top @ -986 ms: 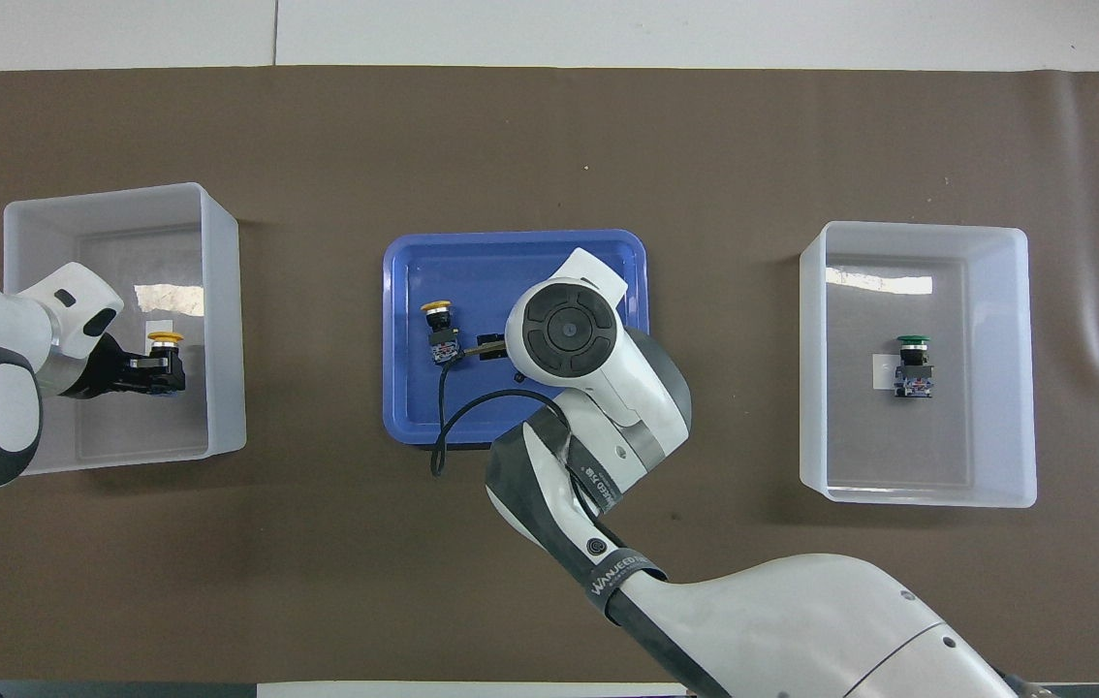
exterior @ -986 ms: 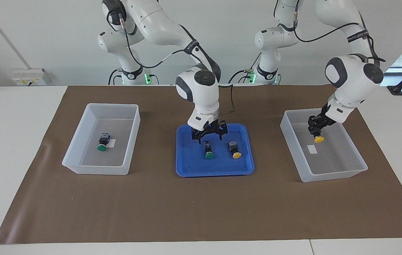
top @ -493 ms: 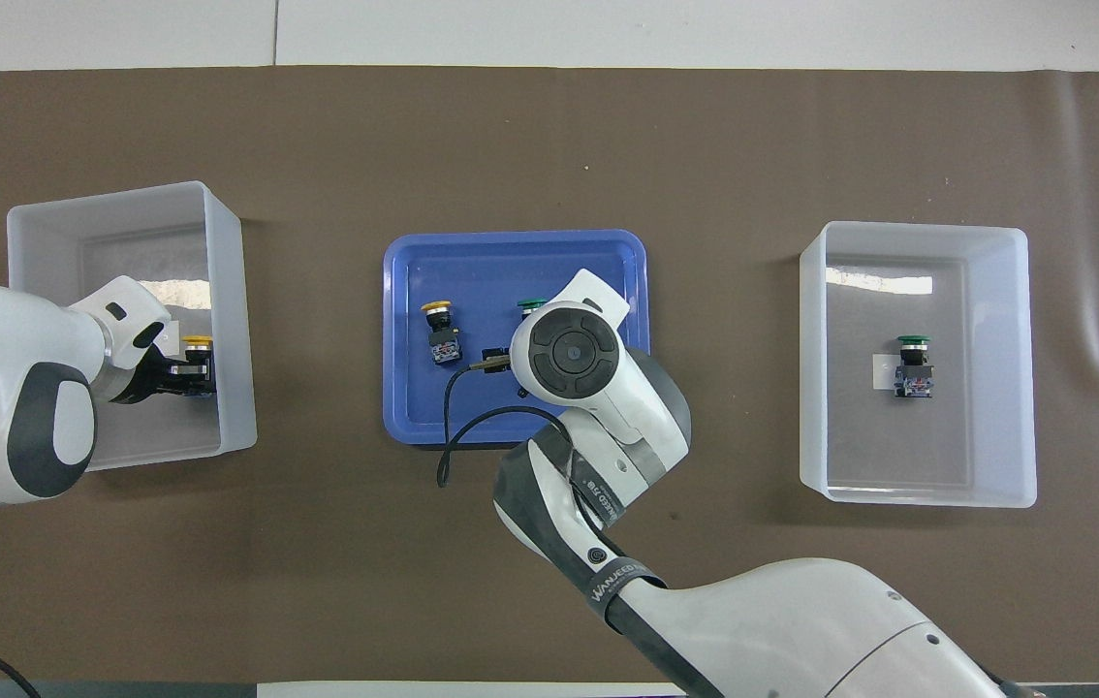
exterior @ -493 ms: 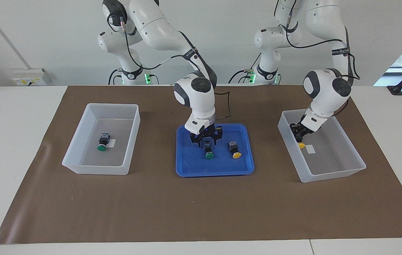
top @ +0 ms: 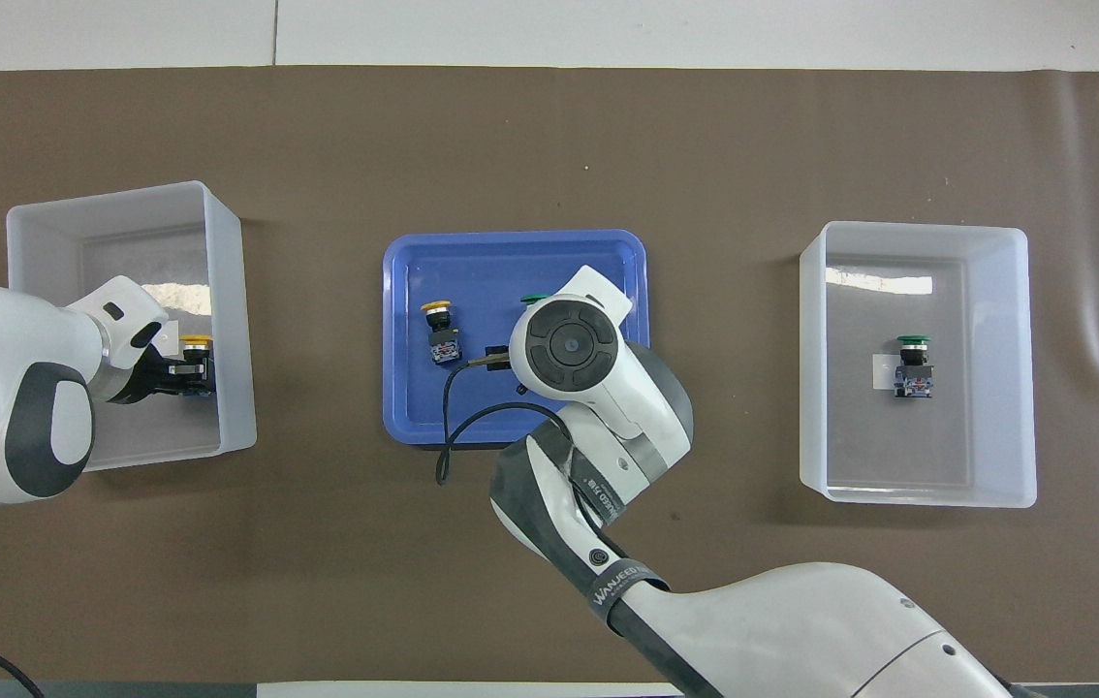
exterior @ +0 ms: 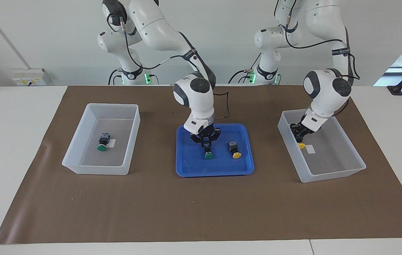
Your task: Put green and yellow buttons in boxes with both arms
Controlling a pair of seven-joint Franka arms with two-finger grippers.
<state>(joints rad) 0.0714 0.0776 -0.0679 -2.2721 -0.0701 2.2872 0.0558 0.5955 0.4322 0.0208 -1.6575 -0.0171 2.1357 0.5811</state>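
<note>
My right gripper (exterior: pixel 206 141) is down in the blue tray (exterior: pixel 215 170), shut on the black body of a green button (exterior: pixel 208 154) that rests on the tray; in the overhead view only its green cap (top: pixel 535 299) shows past my wrist. A yellow button (exterior: pixel 235 150) lies beside it in the tray. My left gripper (exterior: pixel 298 136) is low inside the box (exterior: pixel 332 176) at the left arm's end, opening to let go of a second yellow button (exterior: pixel 301 145), close to the box's wall on the tray side. Another green button (exterior: pixel 102 141) lies in the box (exterior: pixel 94 170) at the right arm's end.
A brown mat (exterior: pixel 201 209) covers the table under the tray and both boxes. Each box has a small white label (exterior: pixel 311 149) on its floor. A black cable (top: pixel 448 427) loops from my right wrist over the tray's edge nearer to the robots.
My right gripper came down over the green button and its wide-open fingers closed on it. My left gripper lowered the yellow button into its box, toward the tray-side wall.
</note>
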